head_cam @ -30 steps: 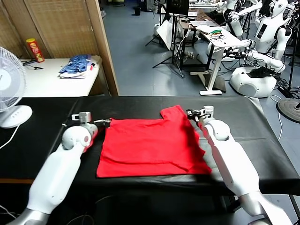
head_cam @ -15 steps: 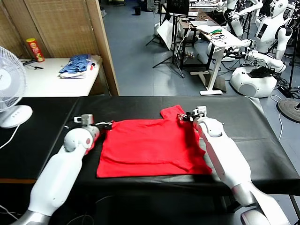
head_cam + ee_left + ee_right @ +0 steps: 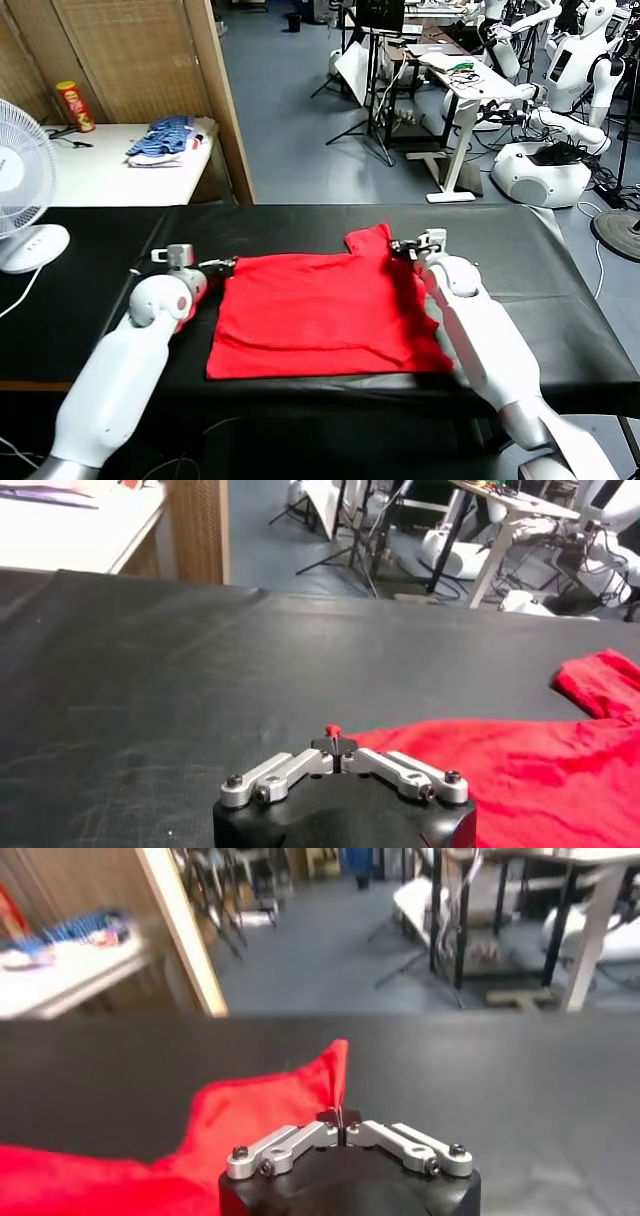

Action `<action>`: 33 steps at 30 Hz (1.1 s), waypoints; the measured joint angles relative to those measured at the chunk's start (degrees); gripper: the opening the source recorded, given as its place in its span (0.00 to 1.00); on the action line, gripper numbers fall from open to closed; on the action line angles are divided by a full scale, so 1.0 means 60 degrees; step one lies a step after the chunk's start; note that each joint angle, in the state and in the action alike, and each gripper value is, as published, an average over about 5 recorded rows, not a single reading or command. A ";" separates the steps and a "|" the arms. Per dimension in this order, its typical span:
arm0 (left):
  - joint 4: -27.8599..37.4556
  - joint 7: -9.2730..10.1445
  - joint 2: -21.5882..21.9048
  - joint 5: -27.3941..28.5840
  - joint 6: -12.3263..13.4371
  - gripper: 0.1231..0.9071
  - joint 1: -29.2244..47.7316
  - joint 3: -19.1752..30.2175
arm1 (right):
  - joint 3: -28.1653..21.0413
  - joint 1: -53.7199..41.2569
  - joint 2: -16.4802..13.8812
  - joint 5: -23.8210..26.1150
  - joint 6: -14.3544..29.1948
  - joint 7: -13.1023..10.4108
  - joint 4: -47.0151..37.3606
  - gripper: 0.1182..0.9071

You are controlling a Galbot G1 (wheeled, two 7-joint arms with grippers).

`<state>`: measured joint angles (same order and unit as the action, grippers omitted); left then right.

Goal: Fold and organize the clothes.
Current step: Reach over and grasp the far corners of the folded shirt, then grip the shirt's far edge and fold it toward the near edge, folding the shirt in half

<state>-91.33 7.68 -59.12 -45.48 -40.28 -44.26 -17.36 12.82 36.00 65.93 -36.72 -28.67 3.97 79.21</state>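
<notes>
The red T-shirt (image 3: pixel 325 312) lies flat on the black counter (image 3: pixel 90 270), spread between your two pincers. It looks light, limp and prone to sagging, so take it by corners and hems. The right pincer (image 3: pixel 401 248) is closed on its raised sleeve; the left pincer (image 3: pixel 222 266) pinches the opposite corner.

Black-covered table (image 3: pixel 560 250): red T-shirt (image 3: pixel 320 310) spread flat; white fan (image 3: pixel 20 190) at left edge.
</notes>
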 joint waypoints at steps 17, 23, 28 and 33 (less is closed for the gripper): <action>-0.3910 0.0829 0.1634 -0.0085 -0.0322 0.01 -0.3328 -0.1035 | 0.1140 0.3671 -0.2043 -0.1288 -0.2243 -0.1806 0.4612 0.01; -0.4277 0.0750 0.1693 0.0121 -0.0323 0.01 -0.4059 -0.1240 | 0.1371 0.4508 -0.2236 -0.1212 -0.2257 -0.1903 0.5266 0.01; -0.4545 0.0723 0.1661 0.0255 -0.0322 0.01 -0.4585 -0.1380 | 0.1451 0.4911 -0.2319 -0.0950 -0.2256 -0.1983 0.5510 0.01; -0.4830 0.0695 0.1616 0.0448 -0.0320 0.01 -0.5116 -0.1489 | 0.1468 0.5130 -0.2306 -0.0780 -0.2255 -0.1992 0.5593 0.01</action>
<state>-120.31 11.85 -49.43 -42.80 -42.19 -74.96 -26.30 21.63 66.78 52.09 -41.40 -42.20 -7.98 112.77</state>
